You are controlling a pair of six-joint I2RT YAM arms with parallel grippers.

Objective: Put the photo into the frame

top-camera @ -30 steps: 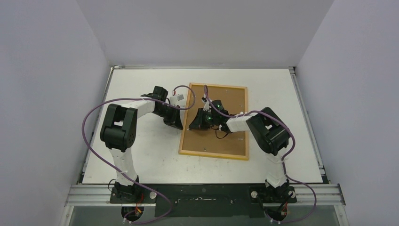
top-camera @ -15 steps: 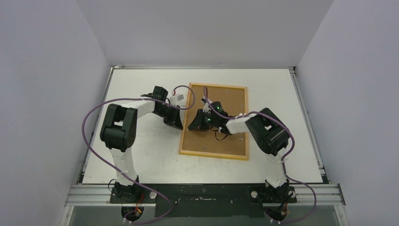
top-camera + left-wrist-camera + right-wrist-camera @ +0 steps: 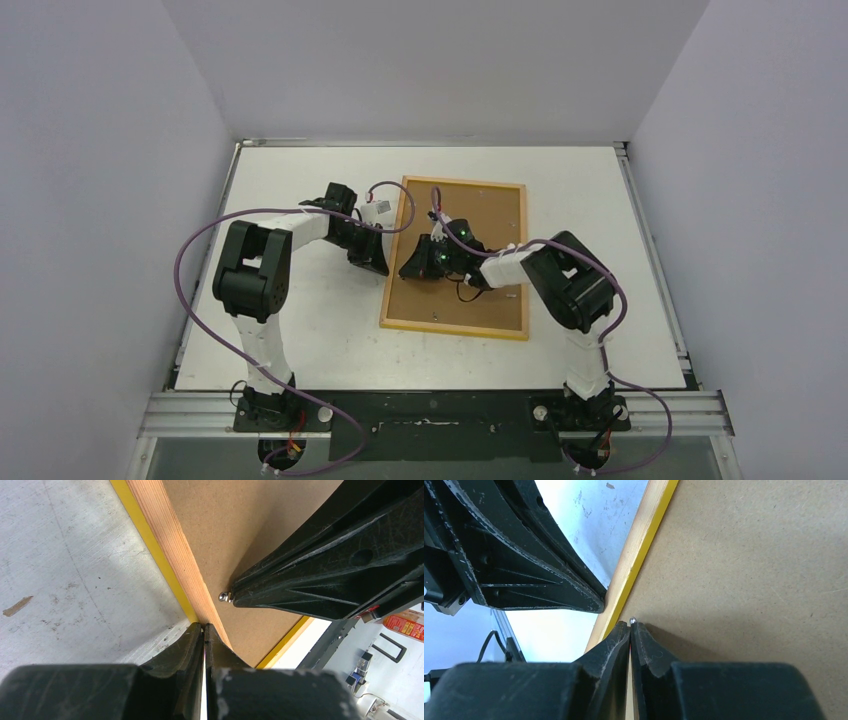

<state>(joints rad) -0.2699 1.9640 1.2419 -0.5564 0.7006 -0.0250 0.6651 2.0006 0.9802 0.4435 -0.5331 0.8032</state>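
The frame (image 3: 455, 329) lies face down on the table, pale wood back up, with a yellow edge showing in the left wrist view (image 3: 150, 545). A brown backing panel (image 3: 485, 215) fills it. The photo is hidden. My left gripper (image 3: 383, 262) is shut, its tips (image 3: 204, 626) against the frame's left rail (image 3: 170, 545). My right gripper (image 3: 408, 270) is shut, its tips (image 3: 630, 625) on the panel (image 3: 749, 565) just inside the left rail (image 3: 636, 560). They touch a small metal tab (image 3: 632, 620), which also shows in the left wrist view (image 3: 223, 597).
The two grippers face each other across the frame's left rail, a few centimetres apart. The left gripper's black fingers (image 3: 524, 555) fill the upper left of the right wrist view. White table (image 3: 300, 320) lies around the frame, with grey walls on three sides.
My right gripper has shifted slightly left, toward the frame's left rail. The left arm and the frame have not moved.
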